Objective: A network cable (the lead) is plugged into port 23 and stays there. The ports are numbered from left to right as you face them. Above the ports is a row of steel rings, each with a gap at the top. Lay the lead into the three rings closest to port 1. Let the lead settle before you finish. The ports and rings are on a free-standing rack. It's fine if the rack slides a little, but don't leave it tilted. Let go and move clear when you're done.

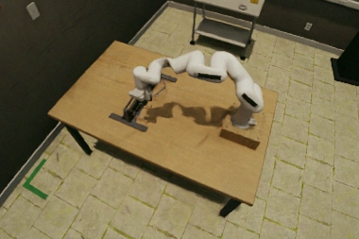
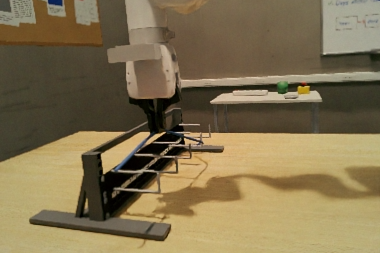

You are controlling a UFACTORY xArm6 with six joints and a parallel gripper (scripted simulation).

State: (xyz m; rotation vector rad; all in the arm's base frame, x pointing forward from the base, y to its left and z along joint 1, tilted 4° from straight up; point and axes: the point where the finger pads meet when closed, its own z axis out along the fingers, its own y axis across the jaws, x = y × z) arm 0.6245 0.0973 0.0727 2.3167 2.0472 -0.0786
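Note:
The dark rack [image 2: 112,187] stands upright on the wooden table, seen end-on in the exterior view and near the table's left side in the top view [image 1: 142,103]. A row of steel rings [image 2: 150,172] sticks out from it. My gripper [image 2: 159,124] points down over the ring row, around the rack's middle, and is shut on the blue lead. The lead runs from the far end of the rack up to my fingers, then slopes down along the rings toward the near end. In the top view my gripper [image 1: 134,105] covers the middle of the rack. I cannot tell which rings hold the lead.
My arm arches over the table from its base [image 1: 243,112] at the right edge. A brown block [image 1: 239,139] lies under the base. A grey cart [image 1: 228,11] with small items stands on the floor behind the table.

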